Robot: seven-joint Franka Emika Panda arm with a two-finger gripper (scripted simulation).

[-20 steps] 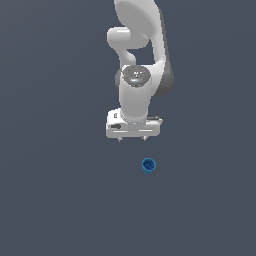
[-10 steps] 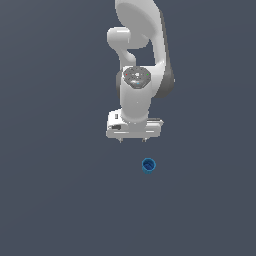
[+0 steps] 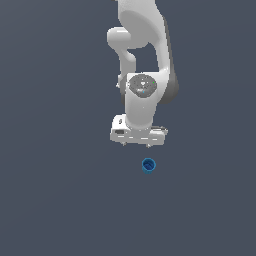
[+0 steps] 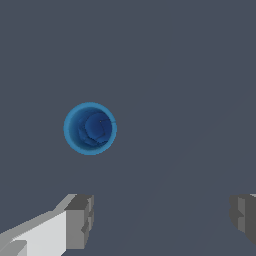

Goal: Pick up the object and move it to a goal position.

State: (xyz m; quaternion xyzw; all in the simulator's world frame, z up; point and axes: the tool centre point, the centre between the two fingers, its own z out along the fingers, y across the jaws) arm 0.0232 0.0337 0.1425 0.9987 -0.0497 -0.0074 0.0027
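Note:
The object (image 3: pixel 148 165) is a small blue round cup-like cylinder with a darker centre, lying on the flat grey floor. In the exterior view my white gripper (image 3: pixel 137 143) hangs above the floor, just beyond the object and a little toward the exterior view's left, apart from it. In the wrist view the object (image 4: pixel 90 128) shows from above, ahead of the gripper (image 4: pixel 162 220) and off to the side of one grey fingertip (image 4: pixel 80 220). The other fingertip (image 4: pixel 245 216) stands far from it, so the jaws are wide open and empty.
The white arm (image 3: pixel 145 55) rises behind the gripper toward the top of the exterior view. The floor (image 3: pixel 60 200) is a plain dark grey surface.
The arm's wrist has shifted slightly toward the exterior view's right. The object has not moved.

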